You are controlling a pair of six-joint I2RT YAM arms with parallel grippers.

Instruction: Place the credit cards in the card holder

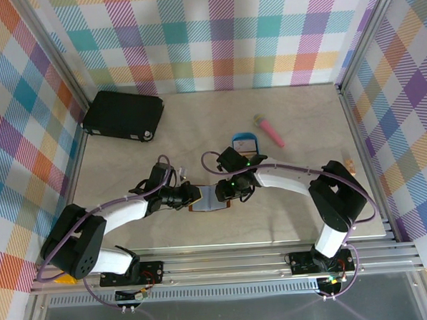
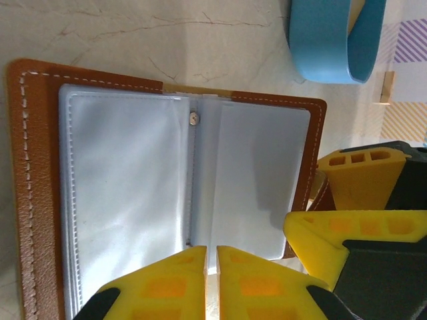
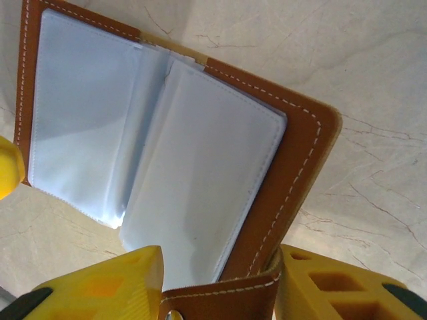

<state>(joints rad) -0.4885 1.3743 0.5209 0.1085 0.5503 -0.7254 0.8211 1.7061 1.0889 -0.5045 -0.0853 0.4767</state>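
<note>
The brown card holder [image 1: 205, 200] lies open on the table between my two grippers, its pale blue-grey pockets [image 2: 133, 167] facing up and holding nothing that I can see. My left gripper [image 2: 211, 267] hovers over its near edge, its jaws closed to a thin slit with nothing between them. My right gripper [image 3: 220, 287] has the holder's snap tab [image 3: 220, 297] stretched between its two fingers, touching both, and the cover [image 3: 293, 167] on that side is tilted up. A small beige wooden block [image 1: 350, 166] lies at the table's right edge.
A blue oval tray [image 1: 243, 143] stands just behind the grippers, with a pale shape in it. A pink stick [image 1: 269, 130] lies beside the tray. A large black case [image 1: 123, 114] sits at the back left. Metal frame rails border the table.
</note>
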